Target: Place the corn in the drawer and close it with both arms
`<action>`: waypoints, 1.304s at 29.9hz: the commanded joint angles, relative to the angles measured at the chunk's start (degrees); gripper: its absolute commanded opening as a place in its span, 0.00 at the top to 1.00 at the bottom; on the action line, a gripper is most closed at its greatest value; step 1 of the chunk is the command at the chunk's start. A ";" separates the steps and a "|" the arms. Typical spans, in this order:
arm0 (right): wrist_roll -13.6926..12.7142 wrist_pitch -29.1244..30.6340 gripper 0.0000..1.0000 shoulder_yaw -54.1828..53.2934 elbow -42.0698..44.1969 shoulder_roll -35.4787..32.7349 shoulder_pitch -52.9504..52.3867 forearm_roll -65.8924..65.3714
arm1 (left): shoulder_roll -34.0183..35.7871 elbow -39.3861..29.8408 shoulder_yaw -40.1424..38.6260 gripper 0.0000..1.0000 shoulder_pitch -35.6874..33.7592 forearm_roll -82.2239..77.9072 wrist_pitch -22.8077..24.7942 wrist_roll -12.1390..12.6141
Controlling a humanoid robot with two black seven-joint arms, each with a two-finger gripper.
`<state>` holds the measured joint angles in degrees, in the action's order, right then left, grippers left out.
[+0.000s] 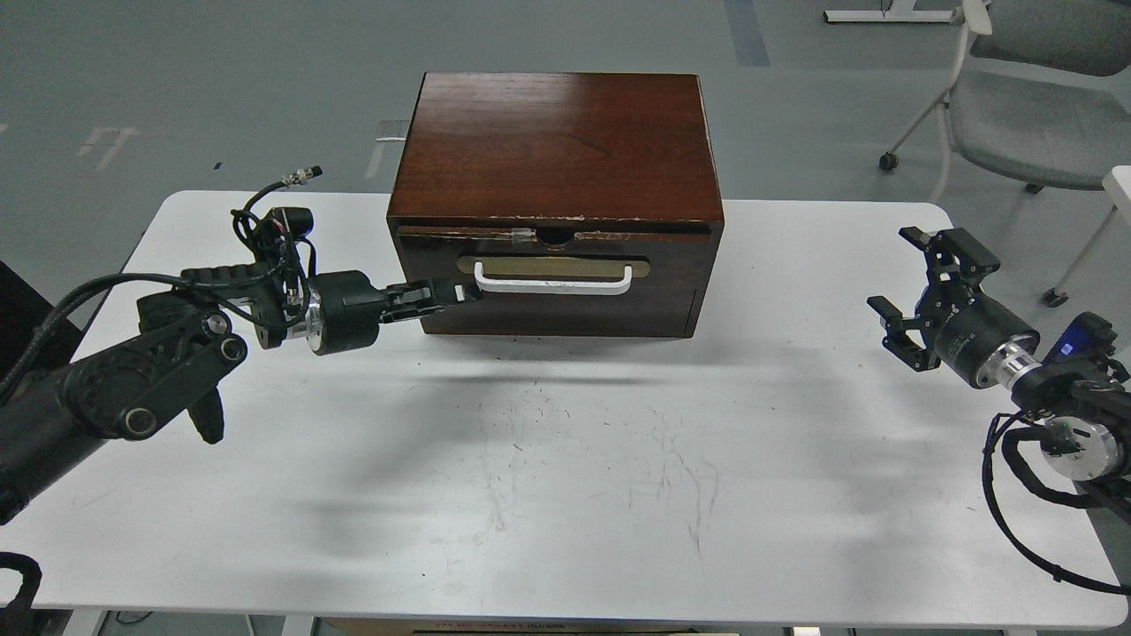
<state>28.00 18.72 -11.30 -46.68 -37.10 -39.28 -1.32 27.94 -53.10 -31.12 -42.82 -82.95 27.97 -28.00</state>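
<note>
While the drawer (565, 283) sits nearly flush in the cabinet (555, 150), the corn is nowhere in view; judged to be inside already, though that cannot be confirmed; a thin dark gap shows along the drawer's top edge, so closing may not be complete.

Risks: left gripper (461, 291) meets the front at the handle's (554, 281) left end only; an off-centre push could skew the drawer or slide the cabinet far across the table (565, 495); fingers could snag behind the handle bar on withdrawal.

Left fingers narrow, tips at the handle's left end; whether they pinch the bar or merely touch it, cannot tell.

Right gripper (912, 284) well apart, right of the cabinet; fingers spread wide, holding nothing, touching nothing.
</note>
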 commanded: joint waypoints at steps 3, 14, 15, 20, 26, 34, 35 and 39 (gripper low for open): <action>0.00 0.00 0.00 -0.03 -0.08 0.01 0.00 0.01 | -0.17 0.72 0.01 1.00 -0.25 -0.02 0.03 0.00; 0.00 0.00 0.00 -0.03 -0.08 0.01 0.00 0.01 | -0.08 0.90 0.10 1.00 -0.60 -0.02 0.03 0.00; 0.00 0.00 0.00 -0.03 -0.08 0.01 0.00 0.01 | -0.17 0.55 0.18 1.00 -0.43 -0.02 0.03 0.00; 0.00 0.00 0.00 -0.03 -0.08 0.01 0.00 0.01 | 1.24 -1.91 1.33 0.89 0.36 -0.02 0.03 0.00; 0.00 0.00 0.00 -0.03 -0.16 -0.08 0.00 0.01 | 6.86 -6.66 1.33 0.00 1.95 3.67 0.03 0.00; 0.00 -0.35 0.00 -0.82 0.27 0.10 -0.18 -0.08 | 16.08 -11.06 0.63 0.00 2.39 33.23 0.03 0.00; 0.00 -0.44 0.00 -0.83 0.28 0.19 -0.27 -0.08 | 16.53 -11.06 0.63 0.00 2.39 35.82 0.03 0.00; 0.00 -0.62 0.00 -1.18 0.63 2.12 -0.62 -0.08 | 18.90 -10.80 0.63 0.00 2.39 48.22 0.03 0.00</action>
<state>28.00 18.26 -12.29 -46.25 -36.07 -39.65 -1.40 45.32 -64.12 -30.48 -40.44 -41.96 28.00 -28.00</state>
